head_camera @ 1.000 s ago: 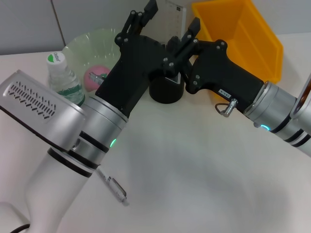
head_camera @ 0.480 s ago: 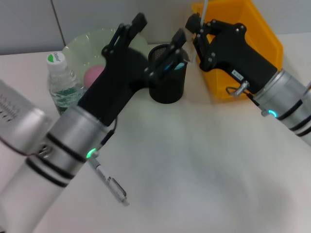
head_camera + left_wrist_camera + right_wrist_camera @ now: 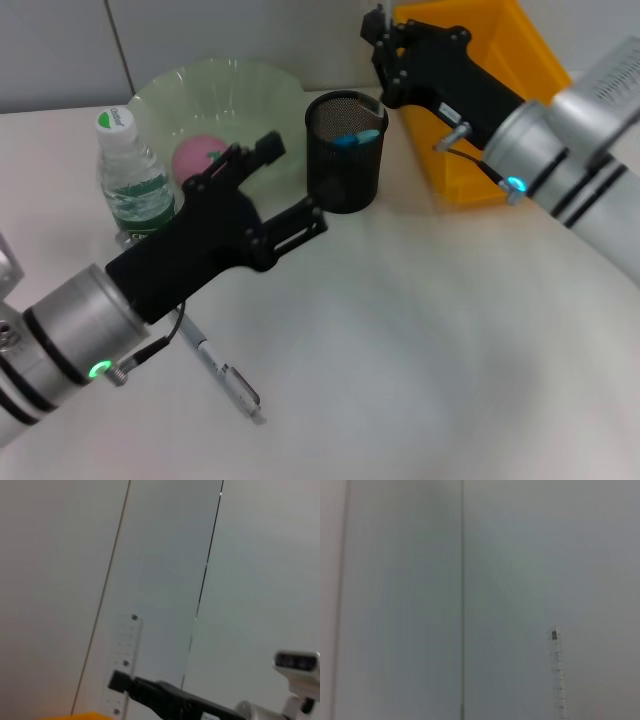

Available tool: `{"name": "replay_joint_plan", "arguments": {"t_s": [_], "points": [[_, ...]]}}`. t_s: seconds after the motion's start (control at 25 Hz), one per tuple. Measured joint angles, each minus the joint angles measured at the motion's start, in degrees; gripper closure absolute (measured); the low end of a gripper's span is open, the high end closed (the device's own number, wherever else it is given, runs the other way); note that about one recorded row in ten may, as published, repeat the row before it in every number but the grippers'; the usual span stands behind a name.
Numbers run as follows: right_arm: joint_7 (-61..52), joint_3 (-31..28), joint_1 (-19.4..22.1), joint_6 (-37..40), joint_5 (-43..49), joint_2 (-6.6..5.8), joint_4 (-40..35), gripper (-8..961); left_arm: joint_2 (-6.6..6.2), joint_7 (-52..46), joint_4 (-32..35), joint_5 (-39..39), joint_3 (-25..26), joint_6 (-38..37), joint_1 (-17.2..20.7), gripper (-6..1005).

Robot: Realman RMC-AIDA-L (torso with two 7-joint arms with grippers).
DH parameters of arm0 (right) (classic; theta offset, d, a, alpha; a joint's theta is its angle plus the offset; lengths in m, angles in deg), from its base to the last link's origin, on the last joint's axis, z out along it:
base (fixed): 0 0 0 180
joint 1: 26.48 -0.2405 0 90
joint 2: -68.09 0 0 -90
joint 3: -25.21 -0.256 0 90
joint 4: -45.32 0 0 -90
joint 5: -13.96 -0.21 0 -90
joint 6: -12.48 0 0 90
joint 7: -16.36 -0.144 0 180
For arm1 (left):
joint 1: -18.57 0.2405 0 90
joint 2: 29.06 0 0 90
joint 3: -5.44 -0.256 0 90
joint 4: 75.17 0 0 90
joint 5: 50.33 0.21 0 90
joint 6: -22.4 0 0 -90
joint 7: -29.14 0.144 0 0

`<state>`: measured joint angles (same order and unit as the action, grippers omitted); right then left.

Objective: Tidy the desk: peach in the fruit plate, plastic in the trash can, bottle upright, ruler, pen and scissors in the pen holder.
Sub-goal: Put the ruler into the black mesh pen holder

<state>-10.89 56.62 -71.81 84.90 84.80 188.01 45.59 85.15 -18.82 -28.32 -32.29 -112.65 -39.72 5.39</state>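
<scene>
My right gripper (image 3: 376, 28) hangs at the top of the head view, just behind the black mesh pen holder (image 3: 345, 170). The left wrist view shows it shut on the clear ruler (image 3: 122, 666), which stands upright; the ruler (image 3: 559, 676) also shows in the right wrist view. Something blue (image 3: 352, 138) lies inside the holder. My left gripper (image 3: 289, 184) is open and empty, well above the table between the green fruit plate (image 3: 262, 92) and the holder. The pink peach (image 3: 194, 156) lies in the plate. The bottle (image 3: 129, 176) stands upright. A pen (image 3: 226, 378) lies on the table under my left arm.
The yellow bin (image 3: 520, 70) stands at the back right, partly behind my right arm. A grey wall runs behind the table.
My left gripper has pulled back from above the holder, down and to the left. My right gripper has swung back, now behind the holder.
</scene>
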Motion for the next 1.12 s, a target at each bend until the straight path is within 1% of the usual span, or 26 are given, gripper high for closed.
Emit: {"name": "replay_joint_plan", "arguments": {"t_s": [0.08, 0.12, 0.16, 0.32, 0.72, 1.12], "points": [[-0.01, -1.06, -1.4, -3.52, 0.0, 0.0, 0.55, 955, 0.14, -2.5, -1.2, 2.64, 2.22, -1.35, 0.17, 145], [-0.01, -1.44, -2.57, -6.48, 0.0, 0.0, 0.84, 955, 0.5, -5.19, -2.84, 5.57, 4.71, -3.35, 0.28, 145], [-0.01, -1.44, -2.57, -6.48, 0.0, 0.0, 0.84, 955, 0.5, -5.19, -2.84, 5.57, 4.71, -3.35, 0.28, 145], [-0.01, -1.48, -4.39, -11.06, 0.0, -0.02, 1.75, 955, 0.72, -7.16, -3.69, 7.93, 6.65, -4.2, 0.31, 145], [0.43, -1.61, -5.36, -15.31, 0.0, -0.04, 2.01, 954, 0.75, -7.52, -4.24, 8.2, 6.92, -4.4, -0.35, 145], [0.56, -1.57, -5.75, -16.44, 0.03, -0.04, 1.62, 955, 0.59, -7.55, -4.3, 8.39, 7.12, -4.45, -0.44, 145]]}}
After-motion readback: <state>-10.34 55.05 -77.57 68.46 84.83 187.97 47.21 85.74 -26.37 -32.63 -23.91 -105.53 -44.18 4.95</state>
